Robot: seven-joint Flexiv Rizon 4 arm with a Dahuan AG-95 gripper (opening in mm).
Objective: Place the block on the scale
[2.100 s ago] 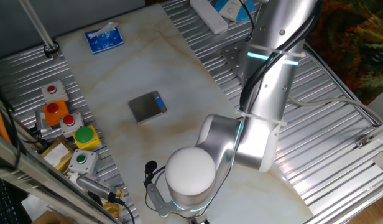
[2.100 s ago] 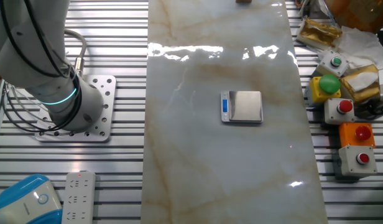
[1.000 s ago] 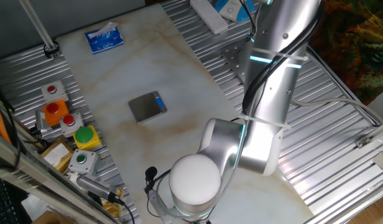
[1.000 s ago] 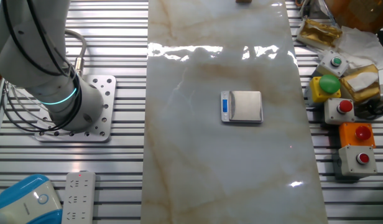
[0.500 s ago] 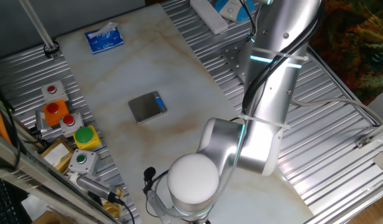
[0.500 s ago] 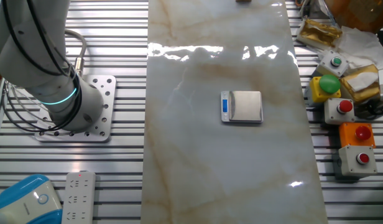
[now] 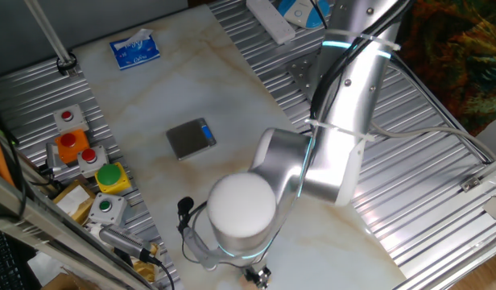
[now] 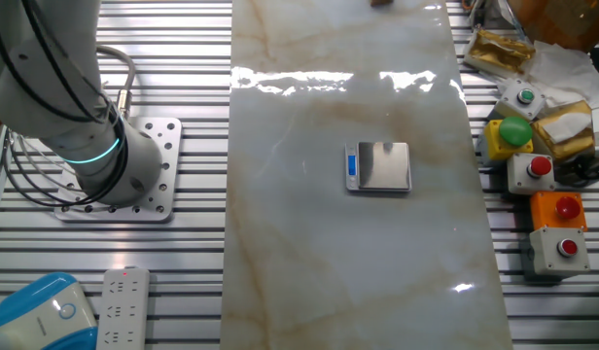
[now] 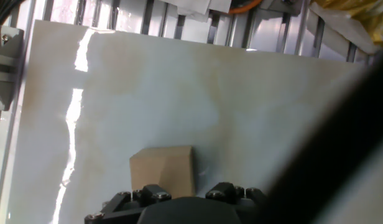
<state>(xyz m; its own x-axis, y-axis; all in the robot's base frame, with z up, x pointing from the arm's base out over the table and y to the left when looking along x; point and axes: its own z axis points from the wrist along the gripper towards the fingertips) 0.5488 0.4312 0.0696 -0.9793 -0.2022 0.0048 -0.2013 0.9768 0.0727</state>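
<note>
At the near edge of the desk (image 7: 232, 97), the hand (image 9: 182, 198) hangs low over the block (image 9: 162, 170), which lies on the marble just ahead of the hand's body; the fingers are in sight, standing part-open. Farther up, near the middle of the desk, the scale (image 7: 191, 138) waits bare, its blue strip toward the arm's base. The risk from here is an off-centre pinch that tips or drops the cube on the long carry.
</note>
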